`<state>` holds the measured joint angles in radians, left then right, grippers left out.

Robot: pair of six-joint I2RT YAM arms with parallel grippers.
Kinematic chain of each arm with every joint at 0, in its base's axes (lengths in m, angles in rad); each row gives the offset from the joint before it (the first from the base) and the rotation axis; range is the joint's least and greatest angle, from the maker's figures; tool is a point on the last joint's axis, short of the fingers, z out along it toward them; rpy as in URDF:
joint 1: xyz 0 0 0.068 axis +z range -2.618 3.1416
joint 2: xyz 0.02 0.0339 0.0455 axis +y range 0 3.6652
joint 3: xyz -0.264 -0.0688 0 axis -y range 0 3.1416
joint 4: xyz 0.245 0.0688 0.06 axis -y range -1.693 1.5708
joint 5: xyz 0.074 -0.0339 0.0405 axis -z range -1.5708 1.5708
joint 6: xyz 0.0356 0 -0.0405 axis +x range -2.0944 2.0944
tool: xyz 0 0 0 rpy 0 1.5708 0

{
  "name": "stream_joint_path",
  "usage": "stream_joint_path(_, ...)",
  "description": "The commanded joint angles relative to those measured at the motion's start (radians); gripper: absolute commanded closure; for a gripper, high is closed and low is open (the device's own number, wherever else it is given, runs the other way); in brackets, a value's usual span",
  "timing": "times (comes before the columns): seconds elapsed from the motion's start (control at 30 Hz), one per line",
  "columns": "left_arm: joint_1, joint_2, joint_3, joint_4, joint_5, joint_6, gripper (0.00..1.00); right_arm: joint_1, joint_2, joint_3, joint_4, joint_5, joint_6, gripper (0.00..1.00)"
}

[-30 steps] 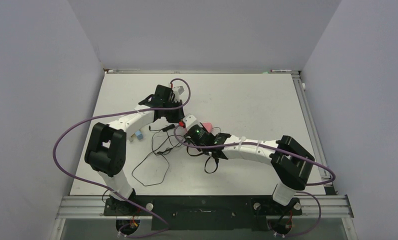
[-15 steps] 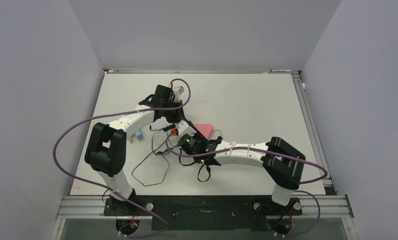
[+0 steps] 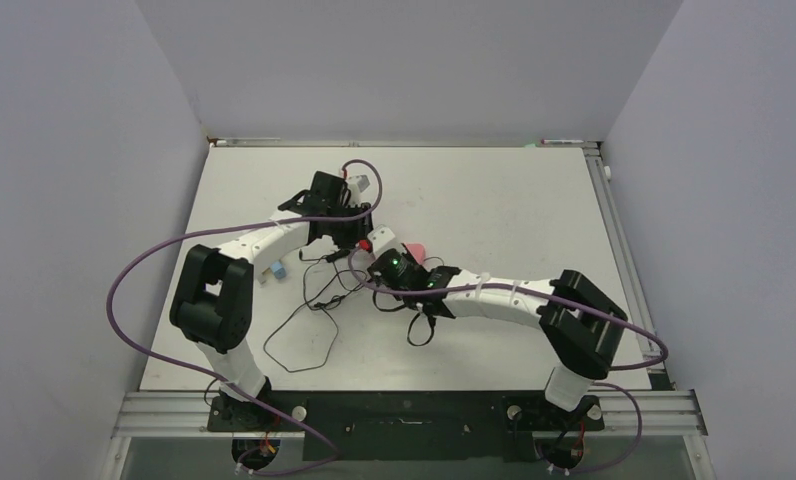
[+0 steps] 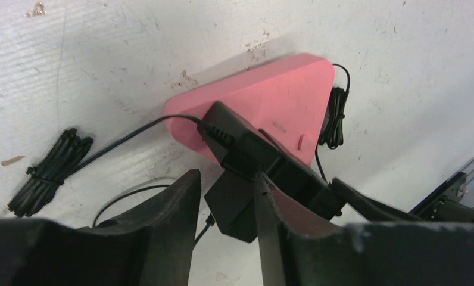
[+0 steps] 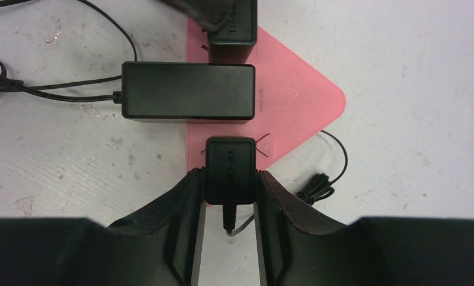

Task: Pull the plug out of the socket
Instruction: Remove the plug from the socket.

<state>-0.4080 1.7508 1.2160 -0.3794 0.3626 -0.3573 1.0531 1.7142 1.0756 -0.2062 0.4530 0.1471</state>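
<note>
Right gripper [image 5: 228, 185]: pinching the black plug [image 5: 229, 161] between both fingers;
Plug: lower centre of frame, against the pink socket [image 5: 294, 101], at its lower edge;
Left gripper [image 4: 225, 179]: straddling another adapter [image 4: 237, 211]; cannot tell if clamped

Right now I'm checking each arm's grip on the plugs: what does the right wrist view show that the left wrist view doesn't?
Only the right wrist: the small lettered adapter clamped in the right pincer. Only the left wrist: the left pincer flanking a black adapter, contact unclear, plus a tied cable bundle. Both: the pink socket and a small cable coil beside it.
</note>
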Motion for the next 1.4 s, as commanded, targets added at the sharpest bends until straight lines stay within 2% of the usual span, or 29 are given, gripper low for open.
stream_joint_path(0.0,-0.005,-0.040,-0.010,0.011,0.045,0.022,0.53,-0.115,-0.113,-0.065,0.068,-0.238,0.059,0.95)
stream_joint_path(0.03,-0.003,-0.065,-0.012,0.014,0.048,0.026,0.43,-0.132,-0.125,-0.077,0.074,-0.271,0.059,0.95)
stream_joint_path(0.1,0.006,-0.108,-0.017,0.011,0.037,0.041,0.34,-0.151,-0.139,-0.087,0.075,-0.290,0.058,0.95)
stream_joint_path(0.33,0.014,-0.295,-0.124,0.060,-0.004,0.097,0.20,-0.172,-0.154,-0.108,0.077,-0.314,0.055,0.95)
stream_joint_path(0.43,-0.028,-0.290,-0.138,0.066,0.011,0.114,0.17,-0.174,-0.163,-0.120,0.092,-0.338,0.054,0.95)
stream_joint_path(0.63,-0.029,-0.142,-0.085,0.022,0.122,0.062,0.19,-0.175,-0.181,-0.132,0.096,-0.338,0.054,0.95)
stream_joint_path(0.9,-0.026,-0.089,-0.096,0.052,0.186,0.010,0.22,-0.175,-0.188,-0.142,0.099,-0.331,0.057,0.95)
stream_joint_path(1.1,-0.015,-0.032,-0.083,0.055,0.188,-0.021,0.36,-0.174,-0.193,-0.143,0.104,-0.326,0.055,0.95)
stream_joint_path(1.37,-0.015,-0.006,-0.090,0.091,0.194,-0.054,0.43,-0.158,-0.186,-0.140,0.104,-0.281,0.049,0.95)
